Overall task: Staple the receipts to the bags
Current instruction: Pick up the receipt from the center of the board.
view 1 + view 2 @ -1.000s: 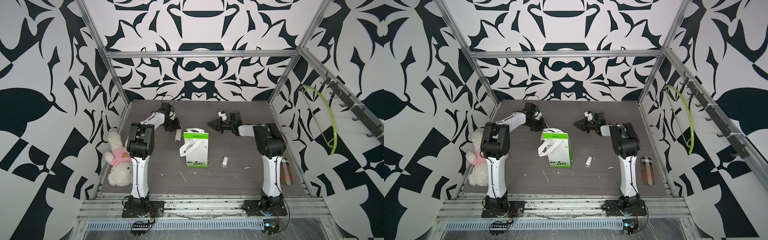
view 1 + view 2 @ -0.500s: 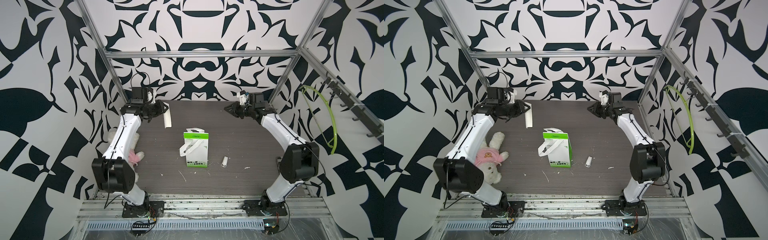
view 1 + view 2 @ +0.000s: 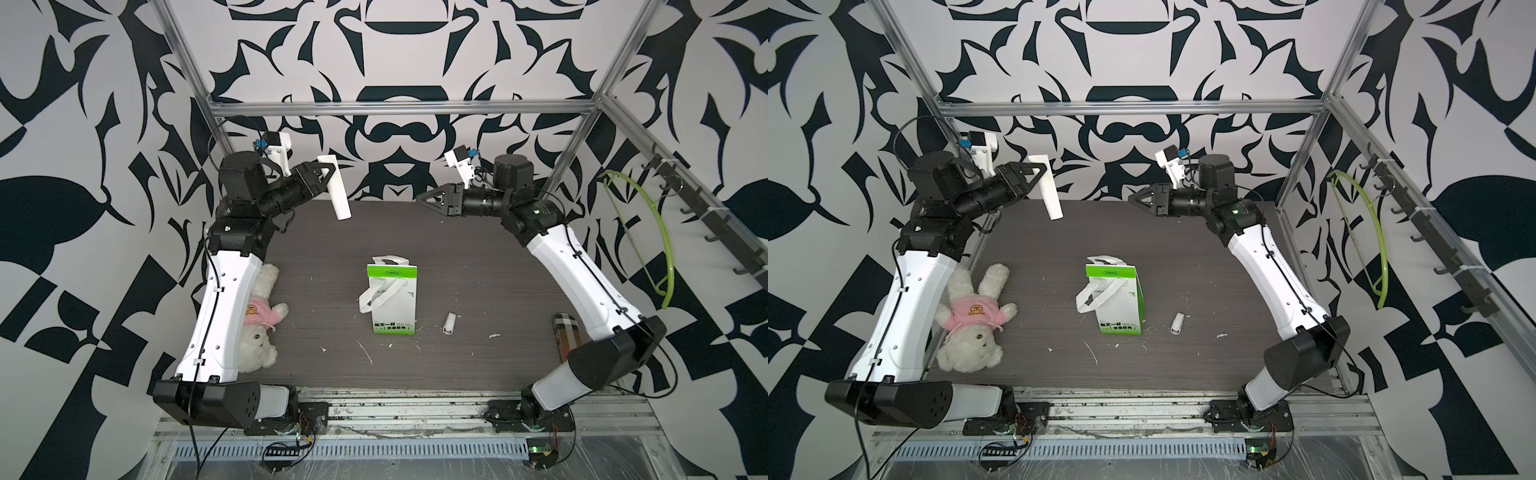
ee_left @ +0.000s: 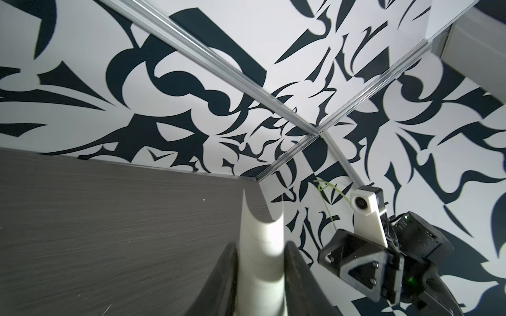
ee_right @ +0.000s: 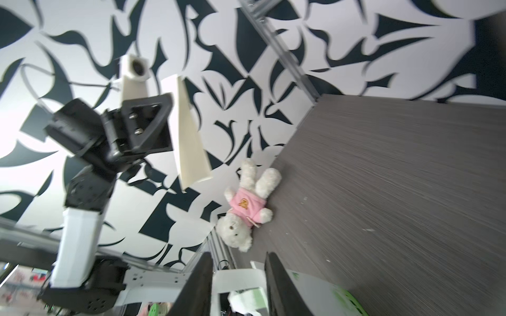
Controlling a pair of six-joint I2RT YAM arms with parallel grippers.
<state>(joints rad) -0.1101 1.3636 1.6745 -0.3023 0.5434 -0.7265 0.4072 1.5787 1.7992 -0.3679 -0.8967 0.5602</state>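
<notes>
Dark worktop (image 3: 478,257), b/w patterned walls. Left gripper (image 3: 329,175) jaws pinch the curled receipt (image 3: 337,195) high over the far-left corner, well apart from the bag (image 3: 392,299) standing at ctr. Right gripper (image 3: 422,198) jaws part-open, empty, over far edge. Step, prob.: bringing receipt up to meet right gripper. Next: let right jaws take hold of it in the air w/o crumpling; fetch stapler (image 3: 449,323).

Bold black-and-white patterned walls (image 3: 415,41) enclose a dark grey wood-grain tabletop (image 3: 478,270), framed by aluminium rails (image 3: 399,109); a hook rack (image 3: 702,199) on the right-hand wall carries a green hoop (image 3: 666,241), under even light.
</notes>
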